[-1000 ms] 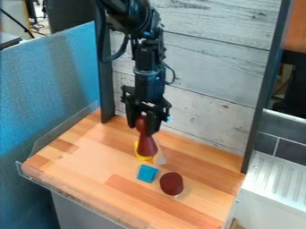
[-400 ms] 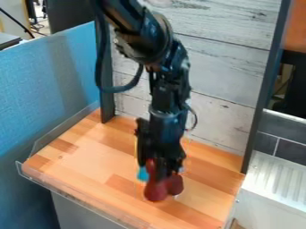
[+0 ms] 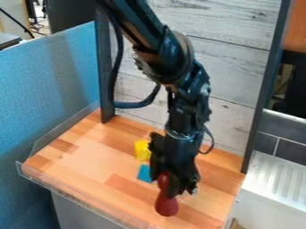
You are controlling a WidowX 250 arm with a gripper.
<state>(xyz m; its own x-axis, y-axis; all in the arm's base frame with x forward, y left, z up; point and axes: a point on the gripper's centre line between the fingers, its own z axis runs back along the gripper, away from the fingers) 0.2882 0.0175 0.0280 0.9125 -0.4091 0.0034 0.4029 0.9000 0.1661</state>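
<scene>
- A wooden surface (image 3: 87, 156) lies before a wall of pale boards (image 3: 233, 58).
- The fingers of the black gripper (image 3: 167, 179) are closed around the narrow top of a red pin-like object (image 3: 167, 205); its wide end is downward, near the front edge.
- The step seems to be holding; any next move calls for a steady grip.
- Near the gripper is a blue block (image 3: 144, 173), behind it a yellow block (image 3: 142, 150).
- I cannot read any writing.
</scene>
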